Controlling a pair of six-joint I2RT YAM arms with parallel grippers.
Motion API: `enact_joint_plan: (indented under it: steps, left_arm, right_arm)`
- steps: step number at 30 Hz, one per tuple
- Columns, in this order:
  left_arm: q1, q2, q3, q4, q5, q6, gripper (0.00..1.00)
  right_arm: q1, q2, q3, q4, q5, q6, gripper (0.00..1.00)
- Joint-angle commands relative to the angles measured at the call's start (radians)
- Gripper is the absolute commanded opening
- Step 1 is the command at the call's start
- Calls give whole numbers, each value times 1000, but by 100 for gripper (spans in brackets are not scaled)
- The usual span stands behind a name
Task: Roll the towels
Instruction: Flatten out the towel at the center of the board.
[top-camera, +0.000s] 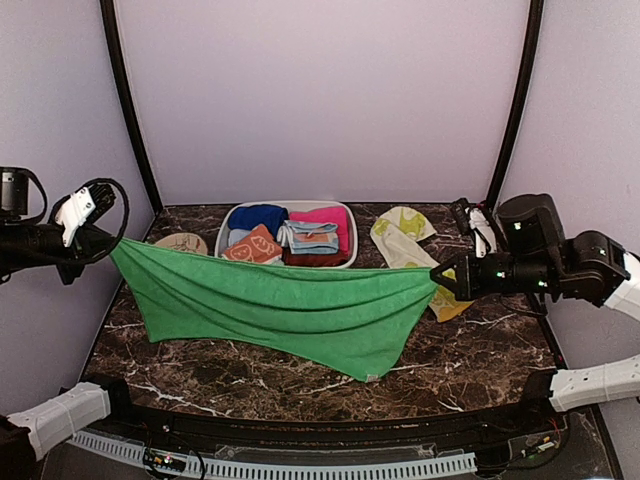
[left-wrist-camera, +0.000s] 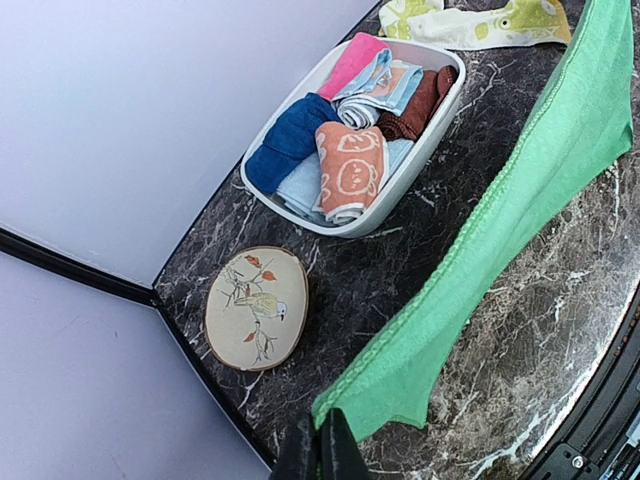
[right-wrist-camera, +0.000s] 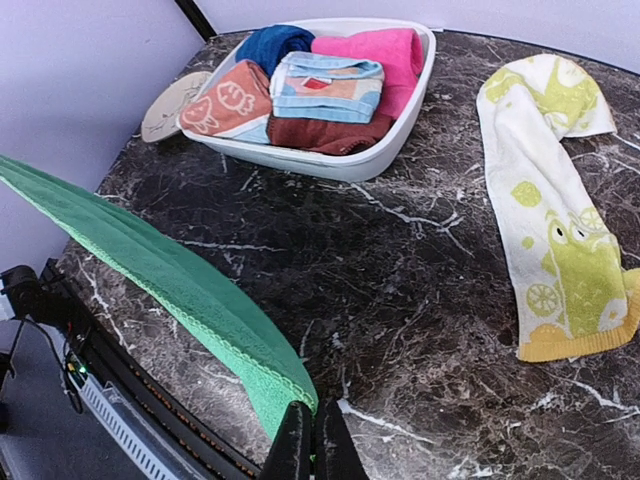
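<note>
The dark marbled table (top-camera: 250, 385) fills the lower half of the top view. Above it the plain green towel (top-camera: 290, 305) is stretched wide from the left side to the right side, each upper corner held by one arm. Its middle sags and its lower edge hangs down toward the front of the table. I cannot tell whether the lowest corner touches the surface.

Behind the green towel, at the rear middle of the table, stands a white basin (right-wrist-camera: 330, 165). It is full of folded cloths: a dark blue one (left-wrist-camera: 290, 140), a pink one (right-wrist-camera: 385, 50), an orange one with white pattern (left-wrist-camera: 350, 170), a brown one (right-wrist-camera: 320, 132) and a light blue striped one (right-wrist-camera: 325, 85).

The cream towel with yellow-green shapes (right-wrist-camera: 545, 210) lies flat on the table to the right of the basin, apart from it. It is a long strip with the far end bent over, and nothing holds it.

A round plaque with a bird picture (left-wrist-camera: 257, 308) lies flat to the left of the basin, near the rear left corner.

The left end effector (left-wrist-camera: 322, 440) is clenched on the left corner of the green towel. The right end effector (right-wrist-camera: 305, 430) is clenched on the right corner of the green towel, and both are lifted above the table
</note>
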Motion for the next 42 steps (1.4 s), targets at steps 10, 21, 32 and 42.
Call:
enact_joint_plan:
  steps: [10, 21, 32, 42]
  left_arm:
    - [3, -61, 181, -230, -110, 34, 0]
    - [2, -37, -216, 152, -250, 58, 0]
    - [-1, 177, -613, 754, -321, 107, 0]
    - [1, 411, -587, 959, -370, 138, 0]
  right_arm:
    - [205, -22, 274, -263, 237, 156, 0]
    - [31, 208, 231, -226, 209, -12, 0]
    - [-261, 512, 89, 130, -19, -266, 0]
    - [-325, 671, 150, 197, -55, -343, 0]
